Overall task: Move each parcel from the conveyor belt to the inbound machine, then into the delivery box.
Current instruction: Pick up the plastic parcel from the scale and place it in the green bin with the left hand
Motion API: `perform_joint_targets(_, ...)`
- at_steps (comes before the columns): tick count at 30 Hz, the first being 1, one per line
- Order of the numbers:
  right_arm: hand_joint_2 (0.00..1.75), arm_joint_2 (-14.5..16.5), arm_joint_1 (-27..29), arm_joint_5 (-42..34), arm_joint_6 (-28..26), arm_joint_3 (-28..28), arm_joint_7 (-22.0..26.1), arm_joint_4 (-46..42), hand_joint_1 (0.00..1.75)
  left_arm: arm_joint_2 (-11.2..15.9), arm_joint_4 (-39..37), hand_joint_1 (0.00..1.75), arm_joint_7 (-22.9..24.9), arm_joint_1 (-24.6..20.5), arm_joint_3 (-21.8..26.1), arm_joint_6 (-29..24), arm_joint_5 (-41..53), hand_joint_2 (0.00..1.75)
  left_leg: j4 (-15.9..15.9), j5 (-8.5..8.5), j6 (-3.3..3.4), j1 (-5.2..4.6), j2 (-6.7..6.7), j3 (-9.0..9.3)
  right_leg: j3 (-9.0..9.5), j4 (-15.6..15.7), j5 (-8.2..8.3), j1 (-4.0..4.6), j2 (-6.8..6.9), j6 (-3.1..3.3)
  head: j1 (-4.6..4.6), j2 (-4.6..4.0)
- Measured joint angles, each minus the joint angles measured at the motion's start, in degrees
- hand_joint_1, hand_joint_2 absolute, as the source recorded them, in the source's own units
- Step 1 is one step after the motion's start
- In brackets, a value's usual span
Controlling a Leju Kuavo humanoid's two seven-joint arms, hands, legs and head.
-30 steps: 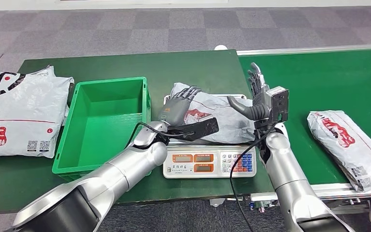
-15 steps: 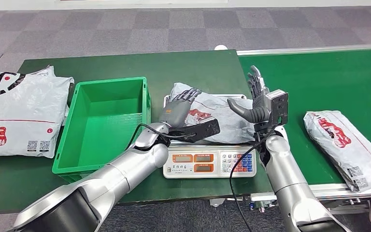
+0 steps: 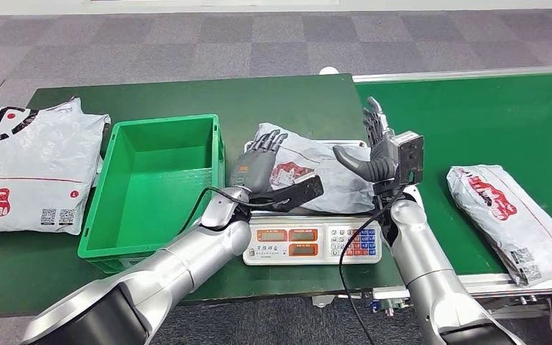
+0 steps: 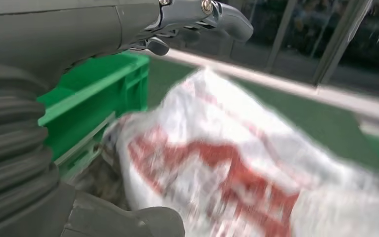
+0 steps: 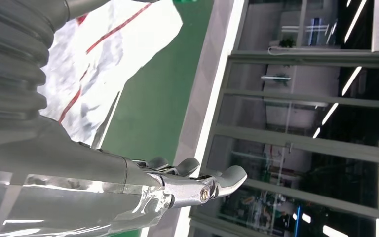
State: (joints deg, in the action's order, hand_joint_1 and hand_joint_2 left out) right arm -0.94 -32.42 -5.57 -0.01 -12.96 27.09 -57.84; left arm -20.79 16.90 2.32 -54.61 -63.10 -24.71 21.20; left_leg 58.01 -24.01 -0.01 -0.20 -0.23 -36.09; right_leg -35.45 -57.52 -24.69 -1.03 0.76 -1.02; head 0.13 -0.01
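Observation:
A white parcel with red print (image 3: 316, 169) lies on the weighing scale (image 3: 309, 241), the inbound machine. My left hand (image 3: 255, 167) hovers over the parcel's left end with fingers stretched out and holds nothing. The left wrist view shows the parcel (image 4: 237, 168) blurred between the straight fingers (image 4: 202, 15) and the thumb (image 4: 128, 219). My right hand (image 3: 375, 147) stands upright at the parcel's right end, fingers spread, holding nothing. In the right wrist view the parcel (image 5: 113, 59) lies beside that hand (image 5: 128, 182). A second parcel (image 3: 507, 215) lies on the green conveyor belt (image 3: 489, 122).
The green delivery box (image 3: 151, 201) stands empty left of the scale. Two large white parcels (image 3: 29, 169) lie at the table's left end. A black cable (image 3: 352, 251) hangs from my right wrist across the scale's keypad.
The parcel on the belt has drifted left towards the scale. Both hands have shifted slightly left, the left one sinking a little over the parcel.

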Motion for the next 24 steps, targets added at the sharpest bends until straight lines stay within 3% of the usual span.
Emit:
perform_joint_targets(5,1.75,0.07,-1.4,-1.81,0.24,-2.34,0.24,1.38,0.0,-0.1,0.02,0.0,4.39,0.38,-3.46,12.32,2.19,1.75,0.0,0.0,0.0,0.0,0.0,0.0,0.0,0.0,0.0,0.0,0.0,0.0,0.01,0.0)
perform_joint_targets(7,1.75,0.07,-1.97,-2.41,0.39,-3.04,0.23,1.86,0.0,-0.18,0.24,0.0,5.36,0.34,-5.29,14.95,2.47,1.75,0.0,0.0,0.0,0.0,-0.01,0.01,0.02,0.01,-0.01,0.0,0.01,-0.01,0.01,0.0)
perform_joint_targets(13,1.75,0.12,-3.71,-3.41,1.83,-4.3,0.14,2.79,0.0,-0.3,1.17,0.0,7.71,0.23,-11.0,17.62,6.91,1.75,0.0,-0.03,0.0,0.0,-0.01,0.11,0.13,0.01,-0.02,0.0,0.01,-0.01,0.01,-0.01)
perform_joint_targets(19,1.75,0.17,-3.84,-2.97,1.39,-4.5,-0.01,2.96,0.0,-0.3,2.05,0.0,8.6,0.28,-13.92,16.74,8.55,1.75,0.0,-0.04,0.0,0.01,-0.01,0.21,0.2,0.02,-0.04,0.01,0.02,0.0,0.01,-0.01)
perform_joint_targets(20,1.75,0.17,-3.75,-2.88,1.4,-4.5,-0.01,2.95,0.0,-0.3,2.07,0.1,8.66,0.27,-14.13,16.7,8.73,1.75,0.0,-0.04,0.0,0.01,0.0,0.21,0.21,0.02,-0.04,0.01,0.01,0.0,0.01,-0.01)
perform_joint_targets(23,1.75,0.17,-3.64,-2.76,1.45,-4.5,-0.01,2.94,0.0,-0.3,2.08,1.4,8.76,0.32,-14.47,16.84,8.88,1.75,0.0,-0.04,-0.01,0.01,0.0,0.22,0.21,0.02,-0.04,0.0,0.0,0.0,0.01,0.0)
perform_joint_targets(24,1.75,0.17,-3.64,-2.74,1.45,-4.5,0.0,2.94,0.0,-0.3,2.08,1.75,8.74,0.4,-14.54,16.96,8.91,1.75,0.0,-0.04,-0.01,0.01,0.0,0.22,0.21,0.02,-0.04,0.0,0.0,0.0,0.01,0.0)
